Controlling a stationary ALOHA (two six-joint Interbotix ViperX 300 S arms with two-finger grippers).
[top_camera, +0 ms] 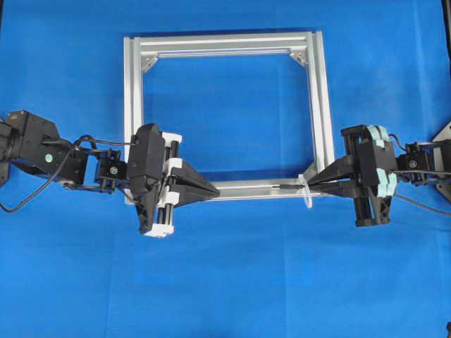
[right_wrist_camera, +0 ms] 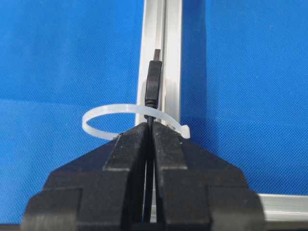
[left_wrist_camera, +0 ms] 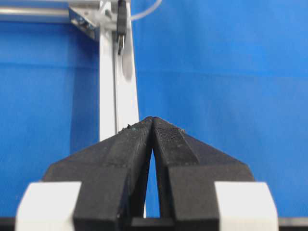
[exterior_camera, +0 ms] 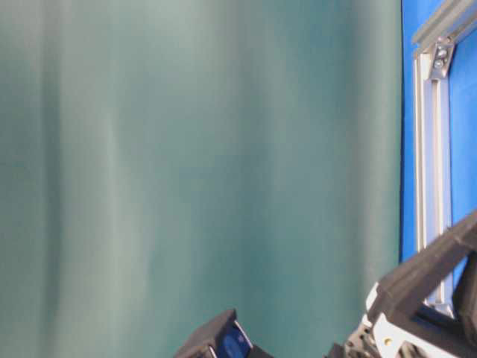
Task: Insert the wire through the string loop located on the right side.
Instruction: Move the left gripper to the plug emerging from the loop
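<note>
Black wire (right_wrist_camera: 153, 86) plug past string loop (right_wrist_camera: 113, 111); cable visible.

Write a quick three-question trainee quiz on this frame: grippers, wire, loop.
1. True or false: the right gripper is shut on the wire.
2. Where is the plug tip relative to the loop? A) short of it B) past it, over the frame rail C) lying on the cloth
3. What does the left gripper hold?

Key
1. True: the fingers pinch the wire just behind the plug.
2. B: in the right wrist view the plug sticks out beyond the loop, along the rail.
3. Nothing visible: its jaws are closed together, over the same rail.
</note>
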